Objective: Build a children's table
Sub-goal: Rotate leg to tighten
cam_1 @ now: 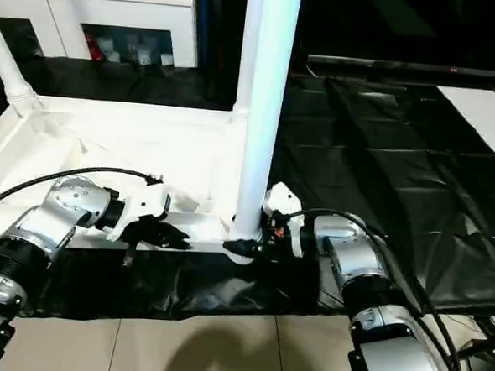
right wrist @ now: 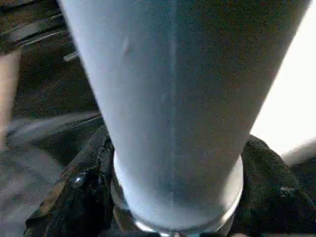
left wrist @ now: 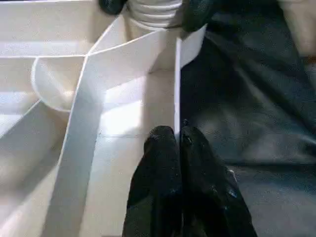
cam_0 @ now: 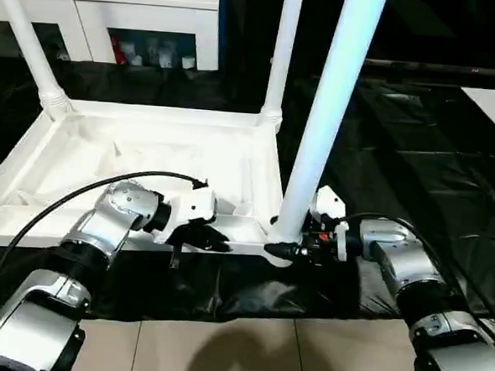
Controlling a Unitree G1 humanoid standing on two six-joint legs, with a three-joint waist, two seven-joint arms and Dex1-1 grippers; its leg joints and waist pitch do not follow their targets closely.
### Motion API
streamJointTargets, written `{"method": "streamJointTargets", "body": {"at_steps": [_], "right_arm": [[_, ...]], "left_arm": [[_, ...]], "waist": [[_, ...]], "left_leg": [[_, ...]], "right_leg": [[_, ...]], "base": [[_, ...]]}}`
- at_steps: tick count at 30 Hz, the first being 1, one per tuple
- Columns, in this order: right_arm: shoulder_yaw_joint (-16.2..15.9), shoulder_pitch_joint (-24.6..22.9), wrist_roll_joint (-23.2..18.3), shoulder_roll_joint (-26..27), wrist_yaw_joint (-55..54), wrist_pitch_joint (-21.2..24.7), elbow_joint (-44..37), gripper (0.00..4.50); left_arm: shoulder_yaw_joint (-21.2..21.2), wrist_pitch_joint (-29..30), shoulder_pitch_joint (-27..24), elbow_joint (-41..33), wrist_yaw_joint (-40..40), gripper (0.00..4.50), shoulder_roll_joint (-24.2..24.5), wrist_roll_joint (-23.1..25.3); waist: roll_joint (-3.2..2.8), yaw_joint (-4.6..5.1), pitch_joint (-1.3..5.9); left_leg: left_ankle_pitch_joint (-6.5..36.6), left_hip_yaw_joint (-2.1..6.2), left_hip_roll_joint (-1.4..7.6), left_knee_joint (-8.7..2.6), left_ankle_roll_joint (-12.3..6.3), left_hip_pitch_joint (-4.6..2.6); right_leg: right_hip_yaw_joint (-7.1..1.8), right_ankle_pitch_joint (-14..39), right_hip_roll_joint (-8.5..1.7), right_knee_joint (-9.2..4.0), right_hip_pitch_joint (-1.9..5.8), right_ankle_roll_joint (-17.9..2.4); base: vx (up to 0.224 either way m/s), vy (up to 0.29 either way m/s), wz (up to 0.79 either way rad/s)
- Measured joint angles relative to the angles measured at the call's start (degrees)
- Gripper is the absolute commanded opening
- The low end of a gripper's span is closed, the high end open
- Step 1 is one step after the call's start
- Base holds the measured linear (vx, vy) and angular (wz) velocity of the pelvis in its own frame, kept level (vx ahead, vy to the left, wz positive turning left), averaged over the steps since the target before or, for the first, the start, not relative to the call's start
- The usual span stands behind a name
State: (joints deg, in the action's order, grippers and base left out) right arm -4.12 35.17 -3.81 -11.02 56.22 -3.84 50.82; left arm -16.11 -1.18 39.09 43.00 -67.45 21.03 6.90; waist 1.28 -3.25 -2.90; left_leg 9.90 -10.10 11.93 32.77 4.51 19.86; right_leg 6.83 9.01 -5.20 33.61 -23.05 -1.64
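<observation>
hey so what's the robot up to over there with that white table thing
It is assembling a small white children's table. The tabletop lies upside down on a black-draped surface, with two legs already standing in the far corner sockets. The right hand grips the base of a third leg, held upright at the near right corner socket. The left hand is pinched shut on the tabletop's near edge wall, apparently steadying it.

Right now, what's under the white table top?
The table top lies upside down on a black cloth that covers a bigger table. Three legs stick up from it. What is beneath the cloth, and the top's downward face, is hidden.
</observation>
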Motion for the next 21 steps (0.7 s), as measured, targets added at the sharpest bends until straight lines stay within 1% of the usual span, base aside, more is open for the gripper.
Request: {"method": "streamJointTargets", "body": {"at_steps": [2, 5, 8, 11, 12, 13, 16, 18, 21], "right_arm": [[4.18, 0.12, -0.44, 3.99, -13.87, -0.03, 2.13, 2.72], [6.80, 1.39, -0.82, 6.30, -26.57, -0.36, 4.38, 2.72], [7.53, 2.05, -0.79, 7.89, -32.13, -1.53, 5.72, 2.72], [7.58, 2.05, -0.32, 8.16, -32.85, -2.12, 5.82, 2.72], [7.58, 2.03, -0.17, 8.15, -32.79, -2.29, 5.83, 3.28], [7.71, 2.00, -0.17, 8.15, -32.56, -2.44, 5.83, 3.42], [8.09, 1.97, -0.48, 8.14, -30.20, -2.53, 5.83, 3.47], [8.06, 1.93, -0.24, 7.80, -28.42, -2.87, 5.83, 3.82], [5.82, 1.89, 0.01, 6.07, -23.42, -3.75, 5.77, 3.87]], "left_arm": [[0.66, 3.57, 0.84, 0.77, 6.50, 0.00, -3.55, 1.31], [0.78, 6.61, 1.08, 0.78, 12.67, 0.00, -8.20, 1.76], [0.48, 7.53, 1.28, 0.79, 15.34, 0.00, -9.30, 2.14], [0.48, 7.18, 1.28, 0.79, 15.53, 0.00, -9.34, 2.55], [0.48, 6.96, 1.28, 0.79, 15.49, 0.00, -9.34, 2.75], [0.49, 6.69, 1.28, 0.79, 15.36, 0.00, -9.32, 2.96], [0.07, 5.36, 1.19, 0.79, 14.75, 0.00, -8.72, 3.11], [0.08, 4.47, 0.88, 0.54, 13.81, 0.00, -8.00, 2.90], [-0.12, 2.34, 0.32, 0.04, 11.81, 0.00, -6.60, 2.56]], "waist": [[0.02, 0.46, 0.02], [0.03, 1.30, 0.05], [-0.04, 1.50, 0.11], [-0.03, 1.46, 0.11], [-0.02, 1.45, 0.11], [-0.02, 1.44, 0.11], [-0.02, 1.46, 0.10], [-0.01, 1.49, 0.10], [0.00, 1.59, 0.10]], "left_leg": [[-0.03, 0.02, -0.06, 0.10, 0.05, 0.02], [-0.03, 0.03, -0.09, 0.26, 0.03, 0.12], [-0.02, 0.04, -0.13, 0.38, 0.01, 0.12], [-0.02, 0.08, -0.13, 0.36, 0.00, 0.18], [-0.02, 0.09, -0.12, 0.35, 0.00, 0.21], [-0.02, 0.09, -0.12, 0.34, 0.00, 0.22], [-0.02, 0.10, -0.11, 0.32, 0.00, 0.23], [-0.02, 0.10, -0.09, 0.31, 0.00, 0.24], [-0.02, 0.10, -0.07, 0.26, 0.00, 0.26]], "right_leg": [[-0.02, 0.00, -0.04, -0.15, 0.00, 0.00], [0.00, 0.00, -0.06, -0.58, 0.12, 0.00], [-0.02, 0.00, -0.08, -0.61, 0.18, 0.00], [0.03, 0.00, -0.08, -0.61, 0.15, 0.01], [0.04, 0.00, -0.08, -0.60, 0.13, 0.01], [0.04, 0.00, -0.08, -0.60, 0.11, 0.01], [0.04, 0.00, -0.07, -0.58, 0.09, 0.01], [0.04, 0.00, -0.07, -0.55, 0.06, 0.01], [0.04, -0.01, -0.05, -0.49, -0.01, 0.01]], "base": [[0.000, 0.000, 0.00], [0.000, 0.000, 0.00], [0.000, 0.000, 0.00], [0.000, 0.000, 0.00], [0.000, 0.000, 0.00], [0.000, 0.000, 0.00], [0.000, 0.000, 0.00], [0.000, 0.000, 0.00], [0.000, 0.000, 0.00]]}}
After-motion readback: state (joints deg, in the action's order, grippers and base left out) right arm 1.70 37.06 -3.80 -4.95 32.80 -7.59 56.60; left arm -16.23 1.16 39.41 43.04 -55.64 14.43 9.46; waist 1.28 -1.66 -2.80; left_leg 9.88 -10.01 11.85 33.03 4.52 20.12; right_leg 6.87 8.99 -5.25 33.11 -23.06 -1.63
